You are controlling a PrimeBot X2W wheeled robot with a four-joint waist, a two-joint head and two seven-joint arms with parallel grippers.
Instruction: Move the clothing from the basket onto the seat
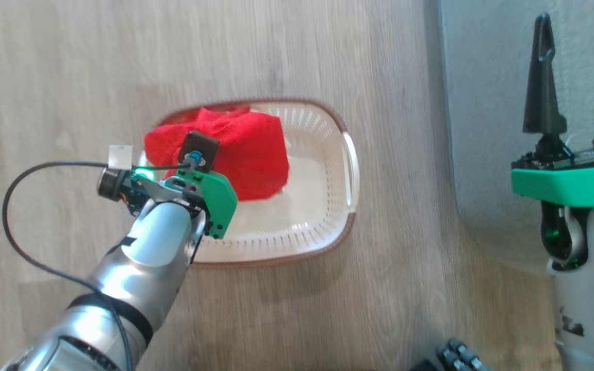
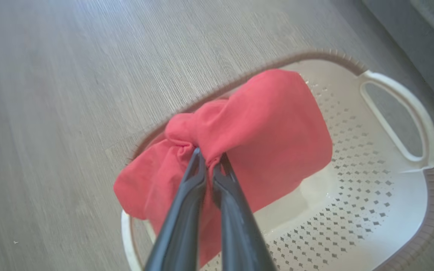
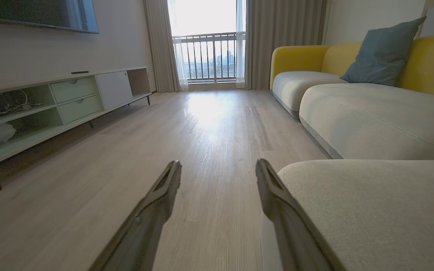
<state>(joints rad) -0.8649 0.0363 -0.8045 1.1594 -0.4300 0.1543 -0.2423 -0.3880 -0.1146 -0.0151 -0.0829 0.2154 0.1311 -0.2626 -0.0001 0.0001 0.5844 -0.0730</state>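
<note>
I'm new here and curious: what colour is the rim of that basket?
Brown, running around the cream basket; the head view shows it best.

Bright even daylight, blown-out glare at the balcony window [image 3: 205, 34], pale sheen streaked along the floor [image 3: 209, 109], soft shadow beneath the basket [image 1: 323, 206] in the head view, floor smeared by motion blur in the left wrist view, clothing [image 2: 269, 124] slightly soft, wide-angle stretch at the right wrist view's edges
</note>
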